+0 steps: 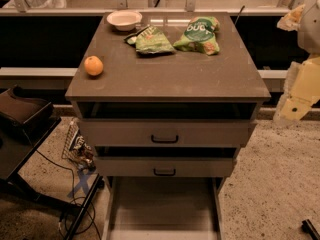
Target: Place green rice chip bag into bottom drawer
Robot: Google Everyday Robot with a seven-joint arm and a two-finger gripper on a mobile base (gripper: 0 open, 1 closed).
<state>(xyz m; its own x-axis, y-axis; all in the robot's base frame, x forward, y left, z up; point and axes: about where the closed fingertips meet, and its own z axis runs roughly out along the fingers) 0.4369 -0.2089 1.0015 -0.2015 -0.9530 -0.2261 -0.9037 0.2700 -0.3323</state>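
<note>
grey-brown cabinet top [165, 79] holds the green rice chip bag [200, 34] near its back right corner, beside a flatter green bag [152, 41], a white bowl [124, 20] and an orange [93, 65], the bottom drawer [162, 204] pulled out below, the gripper [299, 96] at the right, open or closed i cannot tell.

Your arm [311, 29] shows only at the right edge of the view. Its upper part is a rounded, pale grey-white shell, smooth and unmarked. Below it, at the right edge about mid-height, your gripper [299, 91] is a blocky cream-yellow piece with flat faces and angled corners. It narrows to a wedge at its lower end, where there is one small dark round dot, a screw or a hole.
</note>
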